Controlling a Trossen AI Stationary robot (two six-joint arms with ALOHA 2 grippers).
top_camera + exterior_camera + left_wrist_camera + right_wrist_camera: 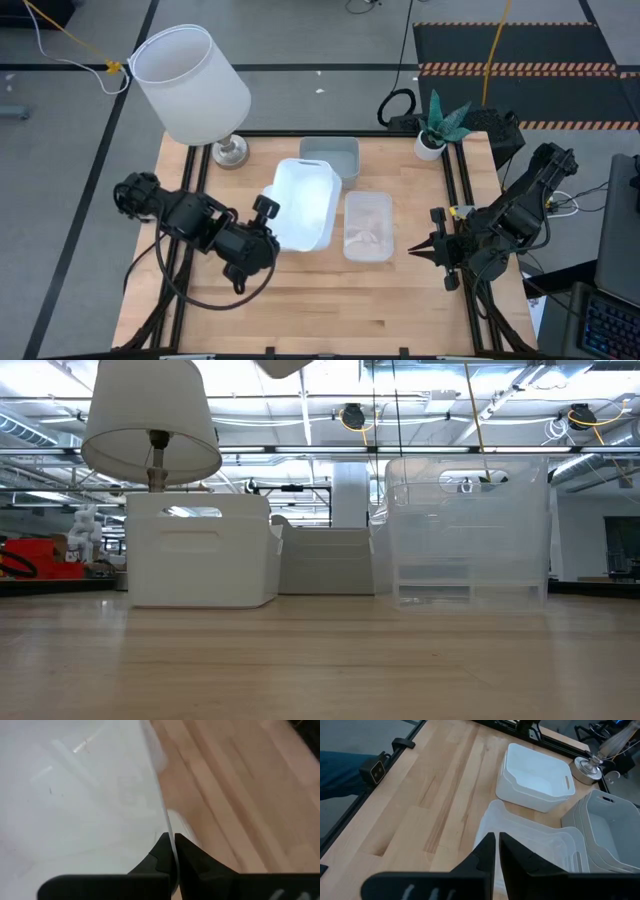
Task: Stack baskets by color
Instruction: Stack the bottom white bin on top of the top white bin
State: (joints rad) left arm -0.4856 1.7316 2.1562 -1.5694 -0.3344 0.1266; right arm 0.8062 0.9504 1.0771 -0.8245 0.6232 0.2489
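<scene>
While the left gripper (268,215) pinches the thin rim of a white rectangular plastic basket (303,205), its 2 dark fingers (161,851) sit pressed together on either side of that wall, as the left wrist view shows. Seen from above, this white basket is lifted and tilted just ahead of the left gripper, over a white stack that stands on the wooden table (300,320); in the low view that white stack (200,550) rests flat on the wood, with only a white corner of the raised basket (283,366) showing at the top edge.

Beyond the held basket, farther from the left gripper, stands a stack of grey-blue rectangular plastic baskets (331,157), nested together. Between the 2 grippers sits a stack of clear rectangular plastic baskets (367,226), just beside the white ones.

Over the table's right edge waits the right gripper (412,249), its fingers closed together on nothing, pointing toward the clear stack, which lies directly in front of it in the right wrist view (530,845).

Past the left arm stands a lamp with a big white cylindrical shade (190,85); a small white pot with a green plant (436,128) sits at the far corner beyond the right gripper.
</scene>
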